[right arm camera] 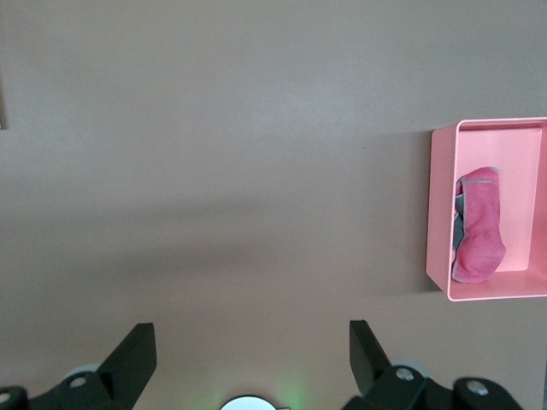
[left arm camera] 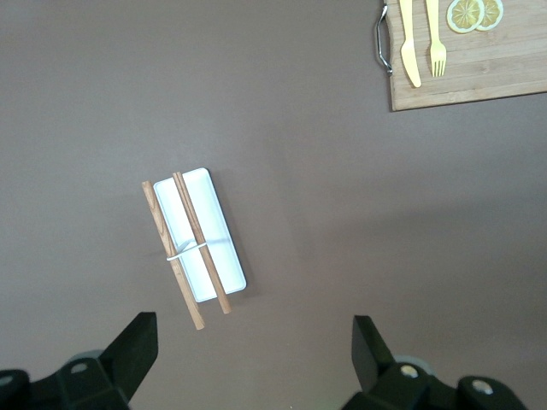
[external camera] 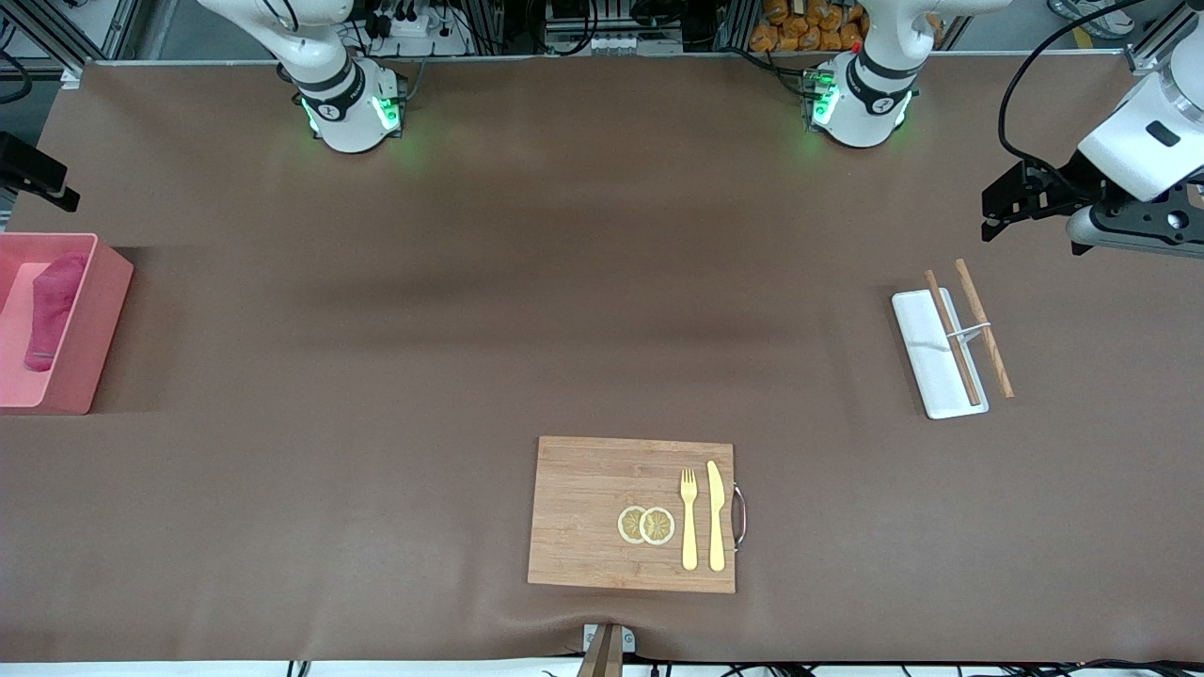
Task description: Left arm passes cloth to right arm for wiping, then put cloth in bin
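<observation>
The maroon cloth lies crumpled inside the pink bin at the right arm's end of the table. Both also show in the right wrist view, the cloth in the bin. My right gripper is open and empty, high over bare table near its own base, apart from the bin. My left gripper is open and empty in the air at the left arm's end, over the table beside the white tray. In the left wrist view its fingers stand wide apart.
Two wooden chopsticks lie across the white tray. A wooden cutting board near the front edge carries a yellow fork, a knife and two lemon slices. The board also shows in the left wrist view.
</observation>
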